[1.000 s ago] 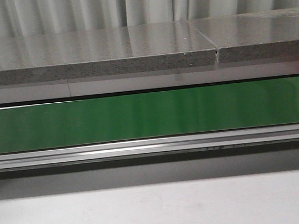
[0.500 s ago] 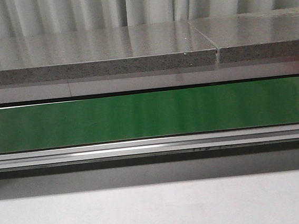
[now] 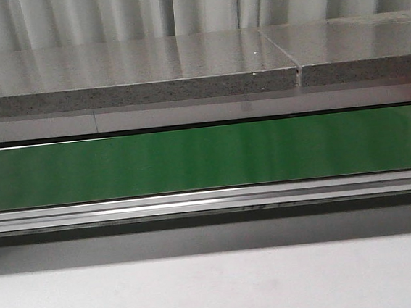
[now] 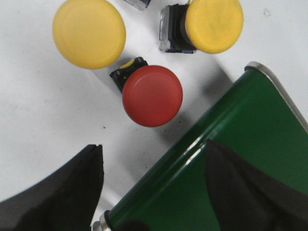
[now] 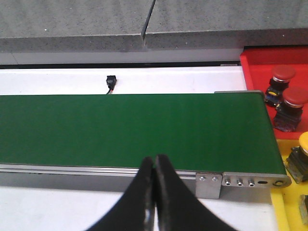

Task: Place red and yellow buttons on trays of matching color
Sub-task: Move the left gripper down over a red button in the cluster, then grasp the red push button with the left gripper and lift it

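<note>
Closest, in the left wrist view: left gripper [image 4: 151, 192] spread wide and holding nothing, hanging above the white table [image 4: 38, 110], one finger over the bare table and the other over the end of the green belt [image 4: 240, 144]. Just beyond the fingers, a red button [image 4: 152, 95] lying on the table near the rounded end of the belt, with a first yellow button [image 4: 89, 32] just beside its black base and a second yellow button [image 4: 214, 24] a little apart. Probably the step in hand: taking the red button. To do it well, move forward to bring the red cap between the jaws, shift sideways to keep the far finger clear of the belt edge, go low enough to take the body and not only the smooth round cap, and close gently without pushing the near yellow neighbour. In the right wrist view: right gripper [image 5: 154, 161] pressed together on nothing, waiting over the near edge of the belt. Farther, at the end of the belt, a red tray [image 5: 255, 62] with a pair of red buttons [image 5: 283, 73] inside, and a yellow tray [image 5: 284, 202] with at least one yellow piece at the frame edge; partly sorted already, to judge from this. Past the belt, a strip of white table with a small black plug [image 5: 111, 82], then a glossy grey speckled counter [image 3: 124, 67], and behind it pale curtains [image 3: 177, 7]. No arm and no button visible in the front view.
</note>
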`<move>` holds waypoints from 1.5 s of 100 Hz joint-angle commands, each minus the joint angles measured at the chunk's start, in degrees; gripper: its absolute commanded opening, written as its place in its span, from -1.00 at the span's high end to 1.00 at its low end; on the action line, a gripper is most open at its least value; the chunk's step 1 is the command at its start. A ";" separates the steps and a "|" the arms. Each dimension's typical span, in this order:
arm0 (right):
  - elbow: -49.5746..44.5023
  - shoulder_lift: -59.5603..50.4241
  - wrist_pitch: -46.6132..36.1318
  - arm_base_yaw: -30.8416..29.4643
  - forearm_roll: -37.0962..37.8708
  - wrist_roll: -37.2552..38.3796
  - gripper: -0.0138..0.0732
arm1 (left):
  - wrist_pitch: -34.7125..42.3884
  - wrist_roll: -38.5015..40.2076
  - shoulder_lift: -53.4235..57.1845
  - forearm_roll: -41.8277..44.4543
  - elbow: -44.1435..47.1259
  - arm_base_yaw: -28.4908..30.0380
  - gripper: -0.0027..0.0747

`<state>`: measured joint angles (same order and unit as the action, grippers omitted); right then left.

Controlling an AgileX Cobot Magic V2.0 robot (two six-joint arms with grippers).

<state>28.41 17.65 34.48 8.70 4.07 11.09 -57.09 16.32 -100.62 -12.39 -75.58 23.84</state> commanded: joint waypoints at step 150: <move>1.55 0.41 -4.07 0.03 0.83 -0.40 0.84 | -3.77 -7.35 0.14 -0.18 -9.16 0.26 0.35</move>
<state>28.41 17.65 34.48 8.70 4.07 11.09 -60.14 11.66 -105.71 -11.53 -83.22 23.84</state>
